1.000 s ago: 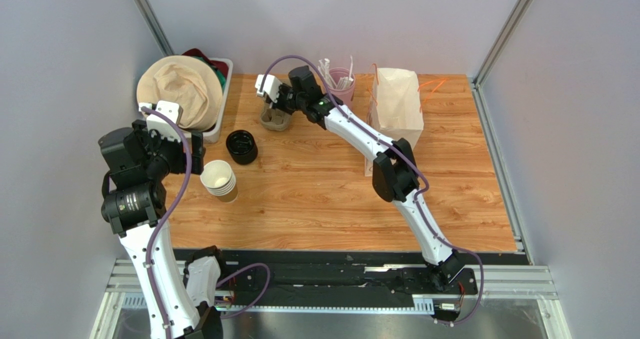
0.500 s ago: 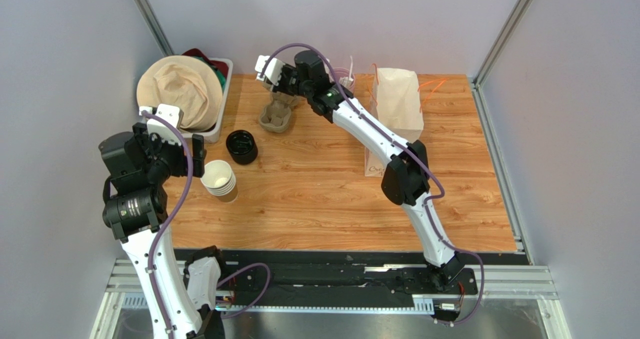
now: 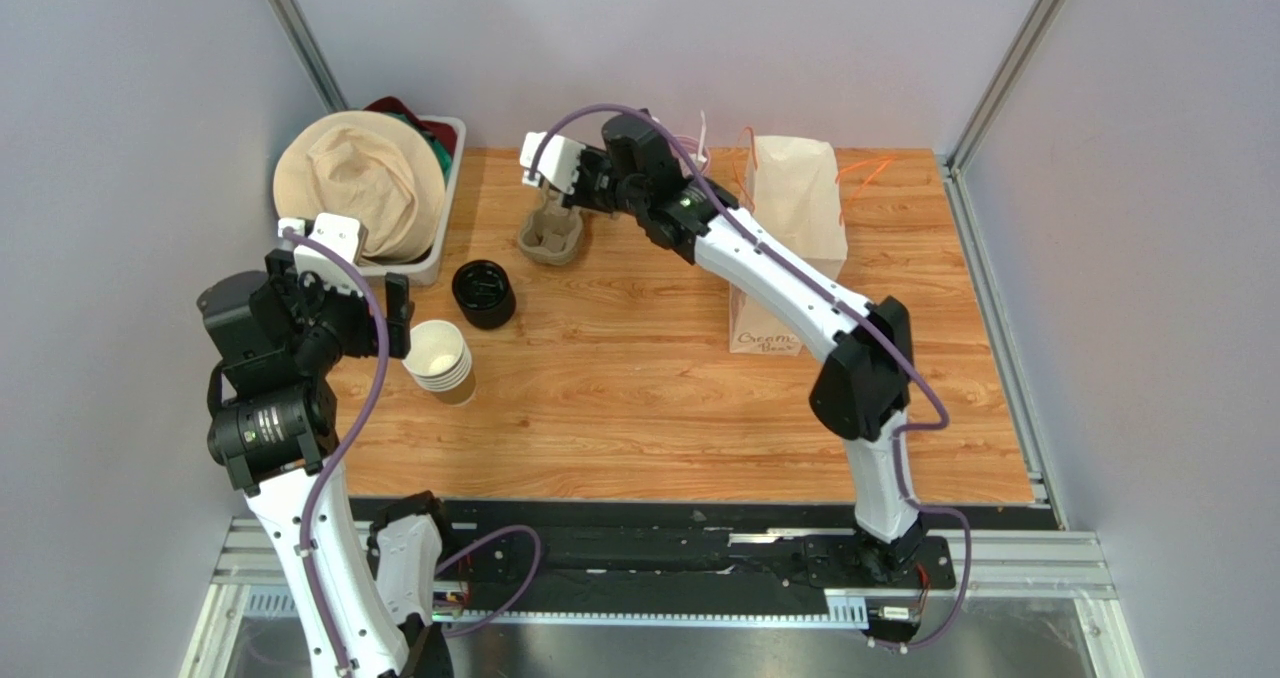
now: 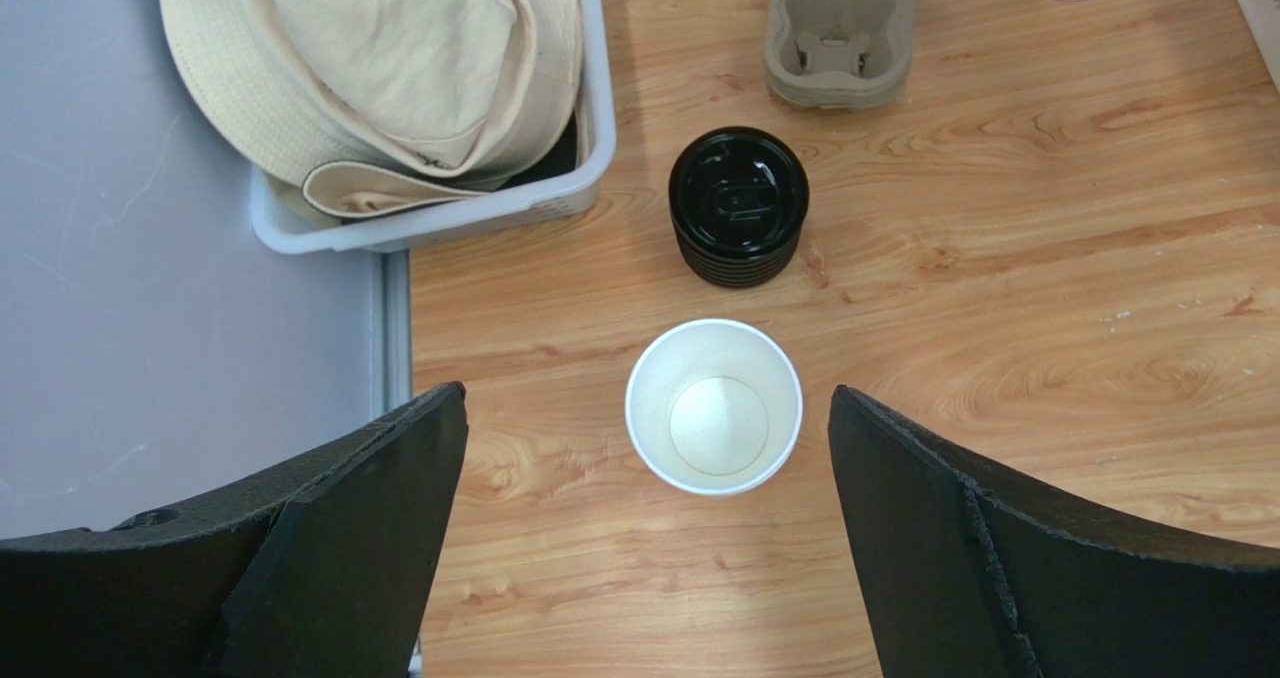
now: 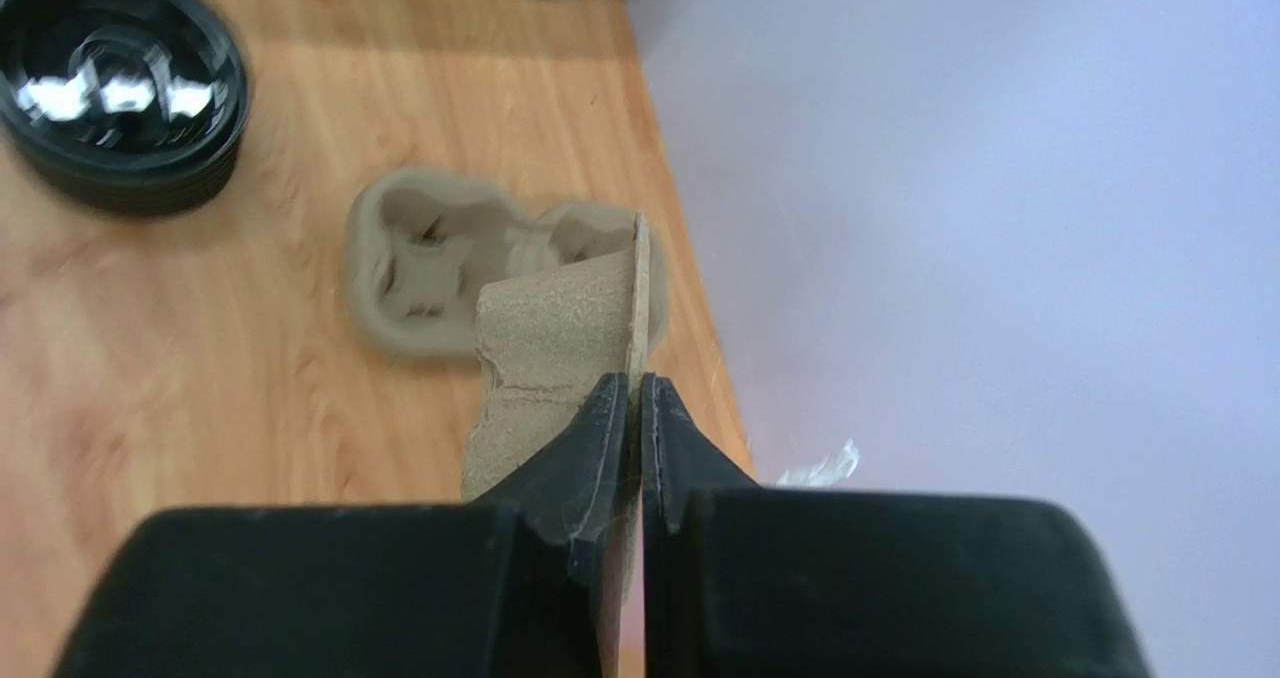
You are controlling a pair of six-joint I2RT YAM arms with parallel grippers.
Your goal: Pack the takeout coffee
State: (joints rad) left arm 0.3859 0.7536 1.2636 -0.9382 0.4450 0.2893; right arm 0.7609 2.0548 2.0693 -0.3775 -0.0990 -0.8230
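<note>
Flat cardboard piece: pinched tight by right gripper
Left gripper: spread wide, empty
Cup stack: 6 o'clock of lid

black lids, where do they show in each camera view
Top external: black lids left of centre, just beyond the cup stack.
Left wrist: upper middle, just beyond the cup stack.
Right wrist: top left corner.
Shared landmark: the cardboard cup tray beside the lids.
</note>
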